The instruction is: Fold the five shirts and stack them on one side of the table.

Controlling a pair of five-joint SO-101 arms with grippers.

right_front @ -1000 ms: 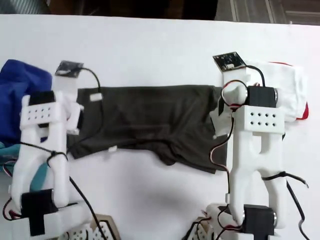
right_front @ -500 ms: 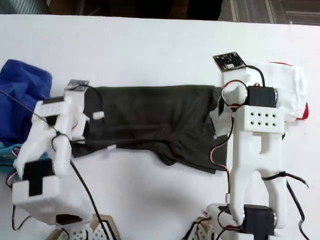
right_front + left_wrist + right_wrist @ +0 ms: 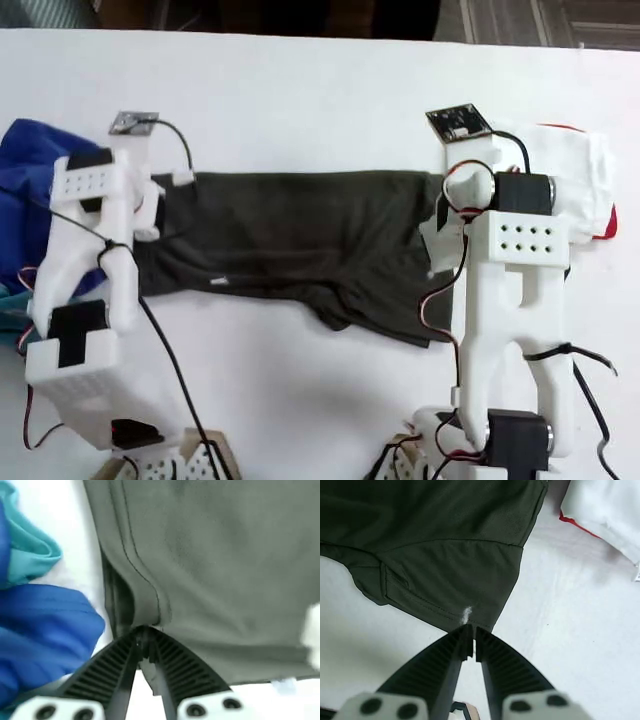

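The left end effector (image 3: 146,646) is closed tight on the dark shirt (image 3: 225,570), with a bunched seam at the cloth's edge pinched between its ribbed jaws. The right end effector (image 3: 470,639) is closed too, tips together right at the hem of the shirt's other end. Whether any cloth is caught there I cannot tell.

Between the two arms the dark shirt lies as a long band across the middle of the white counter (image 3: 300,90), flat along its far edge and rumpled along the near one. In the high view the left arm covers the shirt's left end and the right arm covers its right edge.

Just beside the left end sits a heaped blue shirt (image 3: 40,165), partly under the left arm, with a teal shirt (image 3: 30,550) against it. Past the right arm lies a white shirt (image 3: 575,170) with a red edge — near the dark shirt's corner, with a strip of bare counter between them.
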